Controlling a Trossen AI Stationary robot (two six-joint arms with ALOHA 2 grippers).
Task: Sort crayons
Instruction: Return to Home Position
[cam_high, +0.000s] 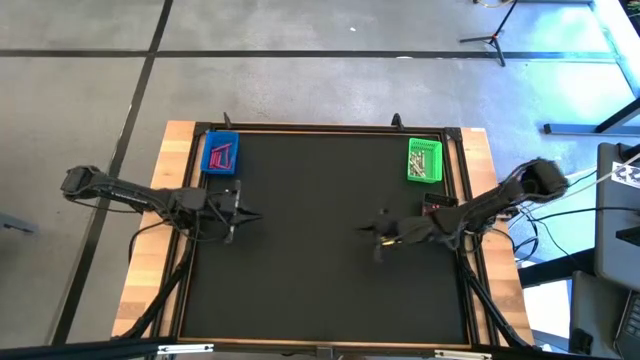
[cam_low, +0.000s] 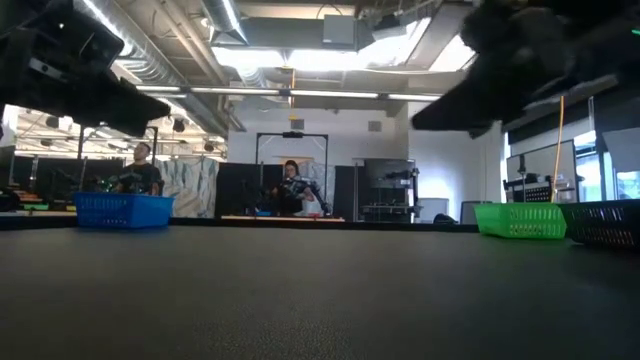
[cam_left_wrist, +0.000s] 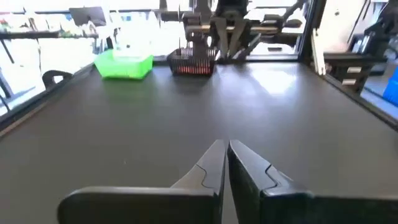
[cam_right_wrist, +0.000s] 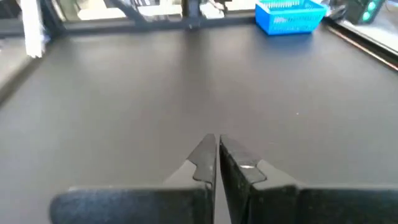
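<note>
Red crayons (cam_high: 221, 156) lie inside the blue tray (cam_high: 222, 136) on the dark worktop (cam_high: 320, 290). The left end effector (cam_high: 255, 214) hovers near that tray, clenched on nothing. The right end effector (cam_high: 362, 229) hangs well apart from the blue tray, also clenched and empty. The green tray (cam_high: 424, 143) sits straight across from the blue tray.

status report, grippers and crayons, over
Left gripper shut, empty, near blue bin. Right gripper shut, empty, over mid mat. Red crayons in blue bin. No obstruction seen.
</note>
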